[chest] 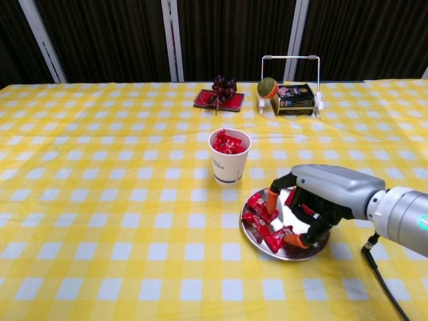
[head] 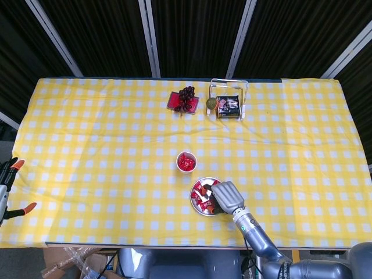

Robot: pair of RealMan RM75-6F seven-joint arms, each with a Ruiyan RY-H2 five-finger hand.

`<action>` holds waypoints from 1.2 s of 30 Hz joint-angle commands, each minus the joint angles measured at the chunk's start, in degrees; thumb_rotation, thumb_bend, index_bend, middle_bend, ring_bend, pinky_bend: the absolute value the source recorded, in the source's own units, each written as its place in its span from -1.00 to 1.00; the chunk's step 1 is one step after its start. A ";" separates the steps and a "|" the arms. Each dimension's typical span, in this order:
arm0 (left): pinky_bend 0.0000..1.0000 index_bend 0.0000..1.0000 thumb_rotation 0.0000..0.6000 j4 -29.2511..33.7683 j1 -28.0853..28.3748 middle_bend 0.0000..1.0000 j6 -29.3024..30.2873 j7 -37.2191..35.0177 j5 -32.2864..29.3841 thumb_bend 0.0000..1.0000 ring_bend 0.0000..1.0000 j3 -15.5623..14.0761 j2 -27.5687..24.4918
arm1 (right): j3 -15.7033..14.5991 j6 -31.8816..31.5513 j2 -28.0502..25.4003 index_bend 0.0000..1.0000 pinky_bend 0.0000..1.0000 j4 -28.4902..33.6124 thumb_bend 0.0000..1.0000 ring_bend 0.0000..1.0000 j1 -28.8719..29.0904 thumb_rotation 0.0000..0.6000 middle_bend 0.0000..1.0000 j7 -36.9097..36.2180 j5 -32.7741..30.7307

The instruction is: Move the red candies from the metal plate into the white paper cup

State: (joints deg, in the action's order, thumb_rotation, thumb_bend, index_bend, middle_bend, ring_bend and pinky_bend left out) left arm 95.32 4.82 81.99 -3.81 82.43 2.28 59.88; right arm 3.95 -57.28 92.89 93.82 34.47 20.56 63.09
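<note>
A metal plate [chest: 289,256] [head: 193,201] lies near the table's front edge with several red candies [chest: 258,217] [head: 201,192] on it. My right hand [chest: 329,191] [head: 226,197] hovers over the plate's right half, palm down. Its fingers curl down among the candies; the thumb tip [chest: 273,198] touches one and another fingertip [chest: 302,241] sits by a candy at the front rim. I see no candy lifted. Just behind the plate stands the white paper cup [chest: 229,167] [head: 186,162], holding red candies. My left hand [head: 9,185] hangs off the table's left edge, fingers apart, holding nothing.
At the back of the yellow checked tablecloth sit a red tray with a dark bunch [chest: 219,97] [head: 183,100] and a wire rack [chest: 290,92] [head: 228,102] with a box and a green ball. Black vertical panels stand behind the table.
</note>
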 commanded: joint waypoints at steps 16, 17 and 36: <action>-1.00 -1.00 1.00 0.04 -0.13 -1.00 0.22 0.16 0.12 -0.98 -1.00 -0.03 0.00 | -1.15 -0.04 0.92 0.03 0.89 -0.82 -0.33 0.86 -1.14 1.00 0.66 -0.07 -0.29; -1.00 -1.00 1.00 0.05 -0.11 -1.00 0.20 0.16 0.11 -0.98 -1.00 -0.02 -0.01 | -1.15 0.00 0.98 0.07 0.89 -0.96 -0.31 0.86 -1.18 1.00 0.66 -0.17 -0.31; -1.00 -1.00 1.00 0.26 -0.05 -1.00 -0.15 0.06 -0.24 -0.98 -1.00 0.05 -0.11 | -1.15 1.02 0.88 0.21 0.89 -1.84 0.04 0.86 -1.73 1.00 0.66 -2.48 0.57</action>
State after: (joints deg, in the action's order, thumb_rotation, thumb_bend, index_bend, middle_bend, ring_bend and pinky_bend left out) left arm 95.58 4.78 81.83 -3.76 82.18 2.33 59.76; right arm 2.78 -56.23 93.80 91.95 32.76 18.11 63.63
